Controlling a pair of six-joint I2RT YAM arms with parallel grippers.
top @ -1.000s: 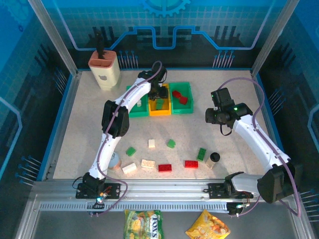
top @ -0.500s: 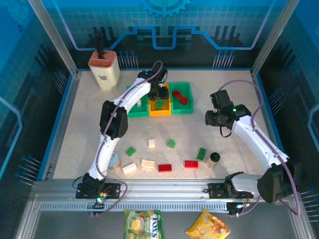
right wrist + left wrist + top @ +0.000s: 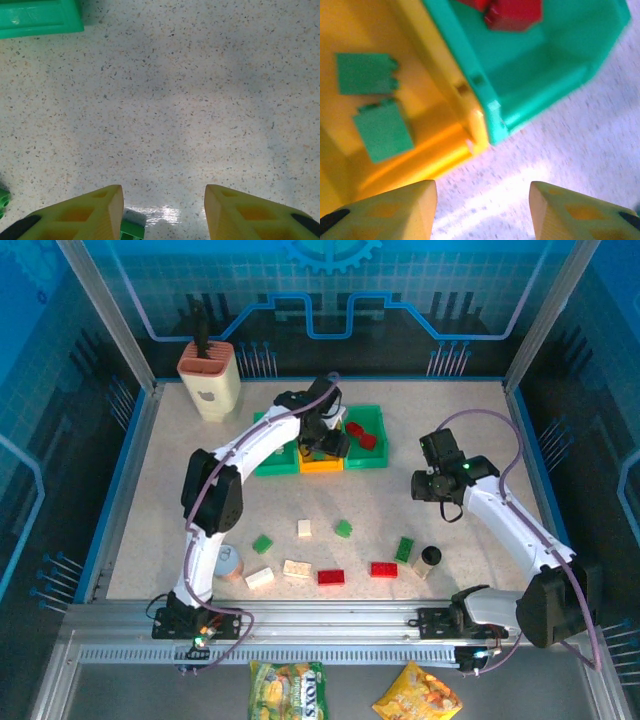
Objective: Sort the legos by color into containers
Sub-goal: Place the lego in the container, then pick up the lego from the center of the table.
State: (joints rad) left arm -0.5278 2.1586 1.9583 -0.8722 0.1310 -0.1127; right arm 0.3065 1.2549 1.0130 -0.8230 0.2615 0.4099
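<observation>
Top external view, left to right: the beige knife block (image 3: 210,385) stands in the far left corner, well apart from my work. The silver can (image 3: 228,562) sits near my left arm's base, just beside a cream brick (image 3: 260,577).

My left gripper (image 3: 326,443) hovers over the near rim of the containers (image 3: 272,466), jaws partly apart and holding nothing. Its wrist camera shows two green bricks (image 3: 382,130) lying in the yellow middle bin (image 3: 350,25) and red bricks (image 3: 512,12) in the green bin (image 3: 550,55) to its right. I judge those greens delivered. The good move now is to lift straight up, clear of the bin walls, before swinging toward the loose legos (image 3: 331,577) scattered nearer my bases.

My right gripper (image 3: 428,485) hangs over bare table, jaws likewise partly apart and empty, with a green brick (image 3: 131,231) peeking in at the lower edge of its wrist view. For a clean pick I should square the jaws to a brick's flat sides and come down astride it. The black-capped cylinder (image 3: 429,558) stands just beside the rightmost green brick (image 3: 404,549) and could be knocked.
</observation>
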